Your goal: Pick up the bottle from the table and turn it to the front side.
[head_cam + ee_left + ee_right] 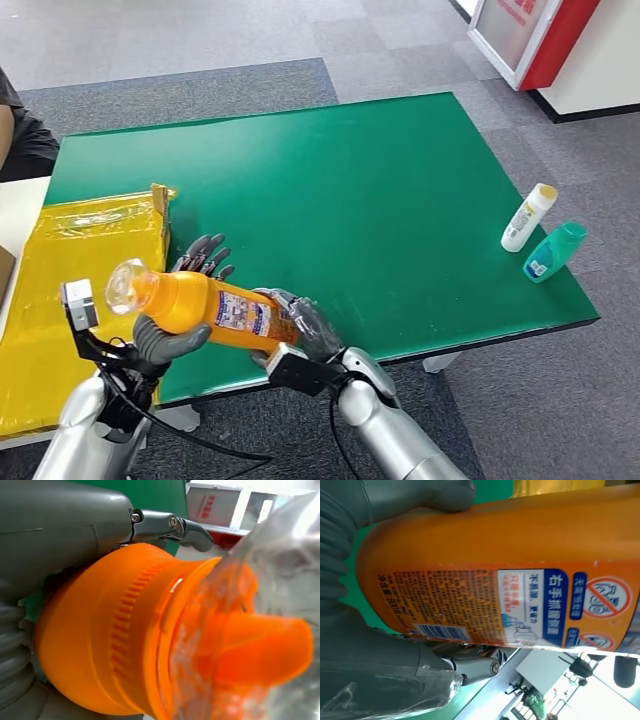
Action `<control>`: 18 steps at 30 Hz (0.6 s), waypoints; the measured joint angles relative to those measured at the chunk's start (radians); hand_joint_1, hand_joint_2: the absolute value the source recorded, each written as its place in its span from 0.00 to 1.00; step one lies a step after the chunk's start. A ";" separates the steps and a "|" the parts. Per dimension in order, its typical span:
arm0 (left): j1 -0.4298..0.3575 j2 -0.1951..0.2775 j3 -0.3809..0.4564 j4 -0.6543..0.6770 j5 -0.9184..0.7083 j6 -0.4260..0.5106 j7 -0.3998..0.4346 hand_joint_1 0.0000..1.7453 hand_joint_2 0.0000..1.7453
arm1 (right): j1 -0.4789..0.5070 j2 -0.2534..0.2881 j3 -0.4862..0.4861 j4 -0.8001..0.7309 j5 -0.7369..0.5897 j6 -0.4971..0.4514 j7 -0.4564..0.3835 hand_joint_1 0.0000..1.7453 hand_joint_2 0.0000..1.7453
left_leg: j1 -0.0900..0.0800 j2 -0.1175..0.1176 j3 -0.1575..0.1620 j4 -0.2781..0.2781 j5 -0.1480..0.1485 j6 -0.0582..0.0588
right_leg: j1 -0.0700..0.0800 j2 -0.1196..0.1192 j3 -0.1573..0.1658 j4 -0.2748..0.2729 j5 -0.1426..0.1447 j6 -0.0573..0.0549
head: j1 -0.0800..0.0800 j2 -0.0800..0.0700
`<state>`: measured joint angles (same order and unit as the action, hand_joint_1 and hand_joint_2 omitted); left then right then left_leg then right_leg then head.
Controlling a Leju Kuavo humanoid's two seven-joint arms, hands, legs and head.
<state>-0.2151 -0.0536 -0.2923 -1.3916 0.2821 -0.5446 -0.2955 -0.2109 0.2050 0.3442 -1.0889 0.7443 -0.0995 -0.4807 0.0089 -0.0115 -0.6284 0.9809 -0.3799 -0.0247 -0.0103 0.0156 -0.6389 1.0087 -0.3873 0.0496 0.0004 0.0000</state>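
An orange bottle (204, 307) with a clear cap hangs lying sideways above the green table's (362, 200) near left corner, its printed back label facing up. My left hand (170, 335) grips its neck end, thumb under it and fingers behind. My right hand (306, 325) holds its base end. The left wrist view is close on the orange neck and clear cap (241, 630), with my left hand (64, 535) around it. Close in the right wrist view is the bottle's label with barcode (508, 605), my right hand (395, 675) clasping the base.
A white bottle with a yellow cap (528, 216) and a teal bottle (555, 251) stand near the table's right edge. A yellow bag (83, 250) covers a surface at the left. A person's arm (15, 130) shows at the far left.
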 joint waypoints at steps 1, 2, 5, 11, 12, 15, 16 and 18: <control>-0.008 0.009 -0.012 0.006 0.000 0.001 0.002 0.00 1.00 | -0.005 0.000 0.002 0.013 0.003 -0.004 0.000 1.00 1.00 | 0.000 0.000 0.000 0.000 0.000 0.000 | 0.000 0.000 0.000 0.000 0.000 0.000 | 0.000 0.000; -0.015 0.018 -0.023 0.012 0.000 0.002 0.003 0.00 1.00 | -0.009 0.001 0.004 0.024 0.005 -0.006 0.000 1.00 1.00 | 0.000 0.000 0.000 0.000 0.000 0.000 | 0.000 0.000 0.000 0.000 0.000 0.000 | 0.000 0.000; -0.029 0.039 -0.045 0.026 0.000 0.003 0.004 0.00 1.00 | -0.017 0.002 0.007 0.047 0.007 -0.008 0.000 1.00 1.00 | 0.000 0.000 0.000 0.000 0.000 0.000 | 0.000 0.000 0.000 0.000 0.000 0.000 | 0.000 0.000; -0.050 0.065 -0.084 0.045 -0.029 0.040 0.001 1.00 1.00 | -0.028 0.002 0.017 0.078 0.019 -0.028 0.002 0.40 1.00 | 0.000 0.000 0.000 0.000 0.000 0.000 | 0.000 0.000 0.000 0.000 0.000 0.000 | 0.000 0.000; -0.052 0.068 -0.091 0.046 -0.043 0.056 -0.003 1.00 1.00 | -0.029 0.002 0.019 0.082 0.021 -0.031 0.004 0.16 1.00 | 0.000 0.000 0.000 0.000 0.000 0.000 | 0.000 0.000 0.000 0.000 0.000 0.000 | 0.000 0.000; -0.054 0.073 -0.109 0.047 -0.098 0.101 -0.012 1.00 1.00 | -0.029 0.002 0.027 0.085 0.033 -0.040 0.012 0.00 1.00 | 0.000 0.000 0.000 0.000 0.000 0.000 | 0.000 0.000 0.000 0.000 0.000 0.000 | 0.000 0.000; -0.054 0.075 -0.115 0.047 -0.115 0.113 -0.013 1.00 1.00 | -0.029 0.002 0.029 0.085 0.035 -0.042 0.014 0.00 1.00 | 0.000 0.000 0.000 0.000 0.000 0.000 | 0.000 0.000 0.000 0.000 0.000 0.000 | 0.000 0.000; -0.052 0.078 -0.122 0.040 -0.154 0.140 -0.009 1.00 1.00 | -0.028 0.002 0.031 0.085 0.037 -0.043 0.021 0.00 1.00 | 0.000 0.000 0.000 0.000 0.000 0.000 | 0.000 0.000 0.000 0.000 0.000 0.000 | 0.000 0.000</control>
<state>-0.2675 0.0239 -0.4141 -1.3514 0.1280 -0.4046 -0.3050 -0.2390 0.2068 0.3749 -1.0038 0.7815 -0.1424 -0.4594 0.0089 -0.0115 -0.6285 0.9809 -0.3799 -0.0247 -0.0104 0.0156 -0.6390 1.0086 -0.3874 0.0496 0.0004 0.0000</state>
